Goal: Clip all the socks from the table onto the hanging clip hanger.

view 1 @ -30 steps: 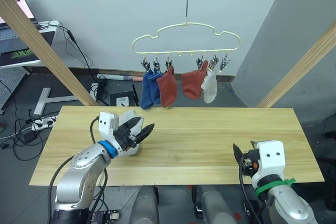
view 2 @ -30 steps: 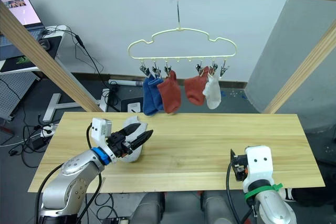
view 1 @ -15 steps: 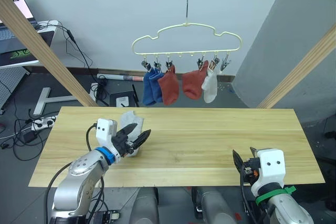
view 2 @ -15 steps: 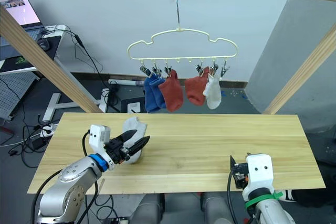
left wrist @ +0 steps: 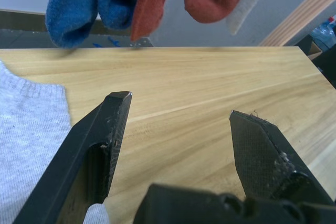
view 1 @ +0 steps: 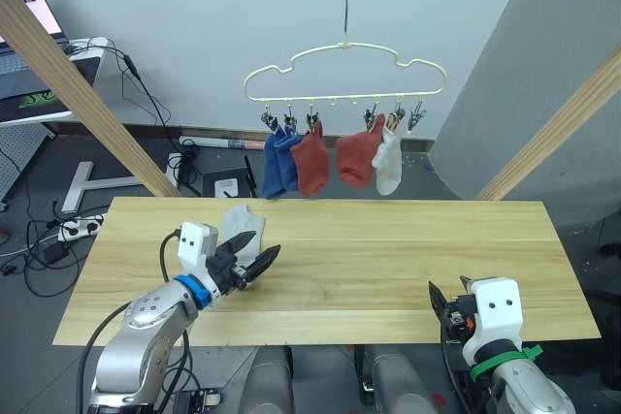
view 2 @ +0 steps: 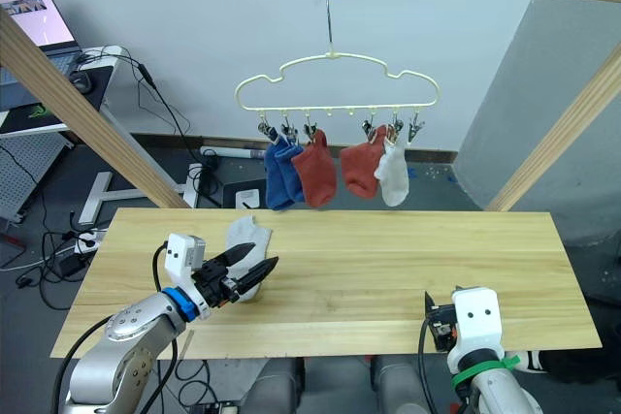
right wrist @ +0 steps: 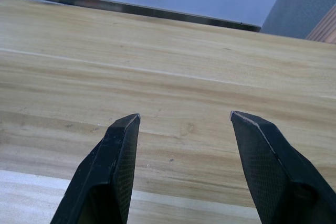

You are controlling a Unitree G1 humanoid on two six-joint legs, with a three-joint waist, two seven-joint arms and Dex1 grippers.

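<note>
While the L gripper (view 1: 260,261) sits low over the table (view 1: 388,249) w/ fingers spread and nothing between them, 1 grey sock (view 1: 240,227) lies flat just beside it, partly behind 1 finger in the L wrist view. R gripper (right wrist: 184,129) is also open & empty, at the table's near R edge, well apart. 5 socks hang on the hanger (view 1: 344,70): 2 blue (view 1: 278,164), 2 red (view 1: 312,162), 1 pale (view 1: 388,164).
</note>
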